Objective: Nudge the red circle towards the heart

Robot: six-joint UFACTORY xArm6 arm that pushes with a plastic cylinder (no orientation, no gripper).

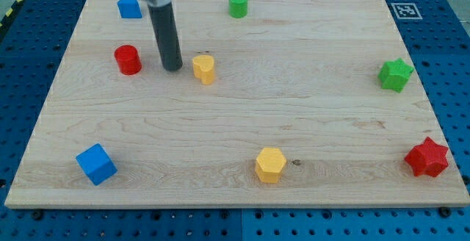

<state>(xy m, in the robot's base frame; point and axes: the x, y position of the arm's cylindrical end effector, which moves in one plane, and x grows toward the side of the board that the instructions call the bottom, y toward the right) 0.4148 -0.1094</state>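
The red circle (128,59) sits on the far left part of the desk (235,123). My tip (172,68) stands just to its right, between it and the yellow heart (204,69), touching neither. There is no gripper to open or close. A blue block (129,7) lies farther back.

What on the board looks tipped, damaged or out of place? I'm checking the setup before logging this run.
Nothing stands out. All blocks sit flat and apart on the wooden board. My tip rests between the red circle and the yellow heart, touching neither.
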